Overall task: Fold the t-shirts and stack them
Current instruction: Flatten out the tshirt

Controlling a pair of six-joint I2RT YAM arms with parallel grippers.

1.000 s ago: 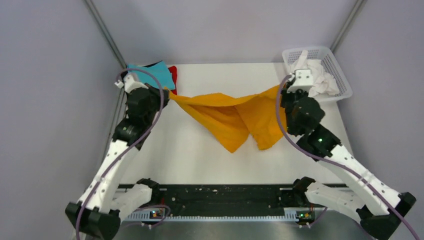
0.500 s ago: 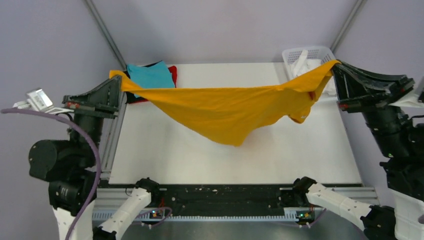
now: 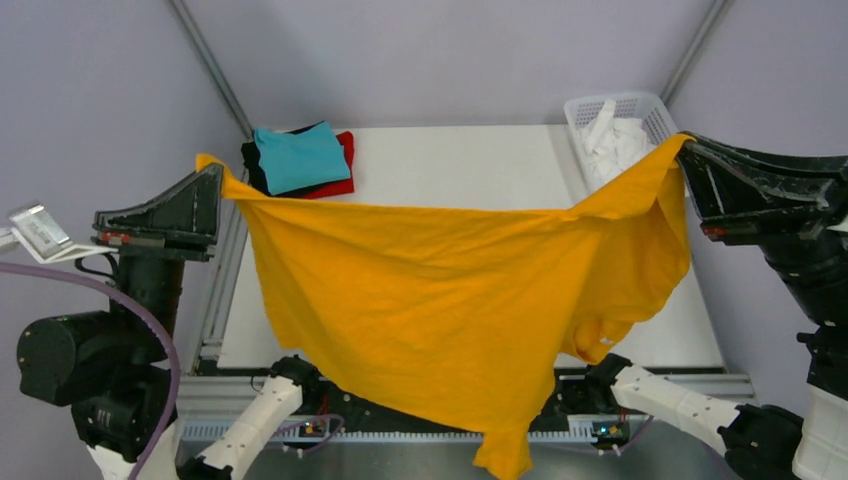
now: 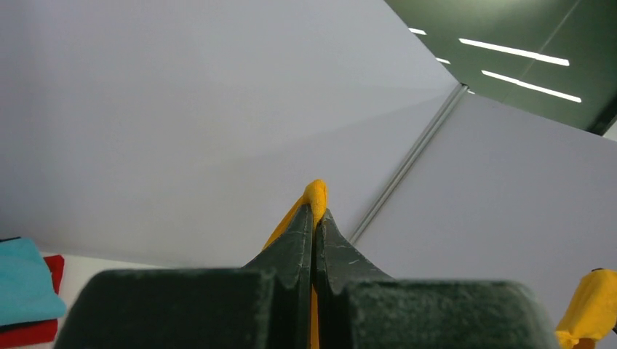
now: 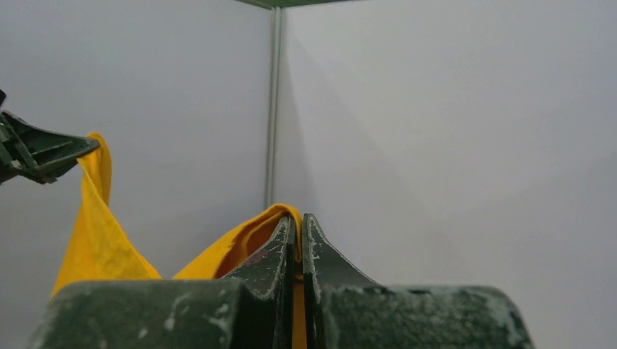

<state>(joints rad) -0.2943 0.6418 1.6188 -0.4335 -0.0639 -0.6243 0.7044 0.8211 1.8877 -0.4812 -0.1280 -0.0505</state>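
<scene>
The left fingers [image 4: 295, 243] pinch one top corner of the orange t-shirt [image 3: 440, 290], and the right fingers [image 5: 324, 254] pinch the other. The shirt hangs wide in the air above the counter [image 3: 450, 160]. It looks soft, light and floppy, so corners are likely the best places to hold.

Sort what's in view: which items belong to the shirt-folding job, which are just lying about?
Job: orange t-shirt, held spread in the air by left claw and right claw; far-left stack: teal t-shirt on top, black t-shirt and red t-shirt beneath.
Lying about: white basket at far right, white cloth inside it.
</scene>
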